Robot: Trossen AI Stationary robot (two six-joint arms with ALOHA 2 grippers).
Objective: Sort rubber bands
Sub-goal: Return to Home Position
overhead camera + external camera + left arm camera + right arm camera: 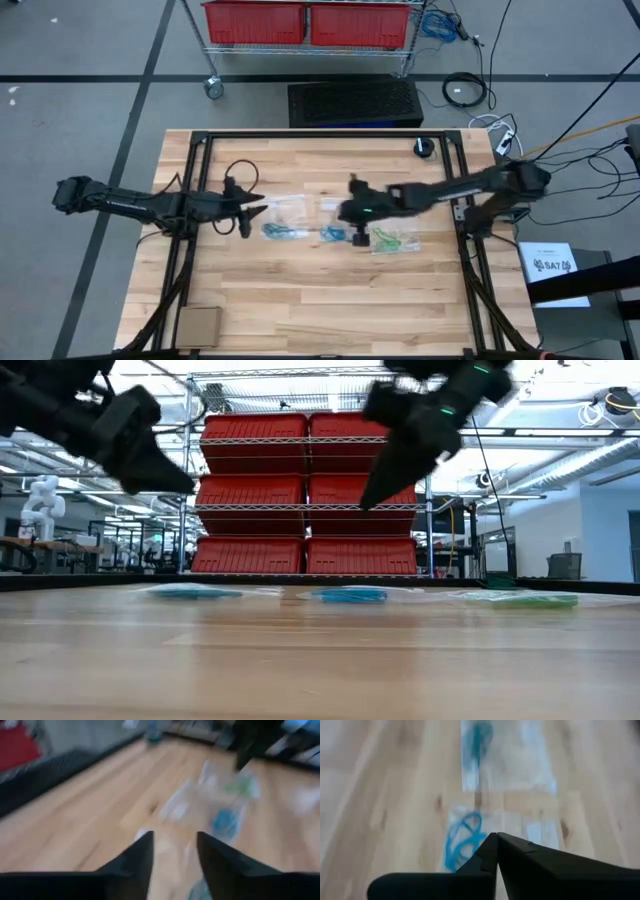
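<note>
Rubber bands lie in three small heaps near the table's middle: a teal-blue heap (283,233), a blue heap (333,234) and a green heap (395,240). The low view shows them in clear plastic bags on the wood: teal-blue (190,593), blue (348,596), green (525,599). My left gripper (252,212) is open and hangs above the table just left of the teal-blue heap; it is also seen raised (160,465) and in its wrist view (175,850). My right gripper (350,218) is shut and empty, raised (385,485) over the blue heap (462,840).
Clear plastic bags (288,204) (330,205) hold the heaps. A black cable loop (240,172) is part of my left arm's wiring, and a black round thing (425,148) sits near the far edge. A cardboard box (198,325) sits at the near left corner. Bare wood spans the near half.
</note>
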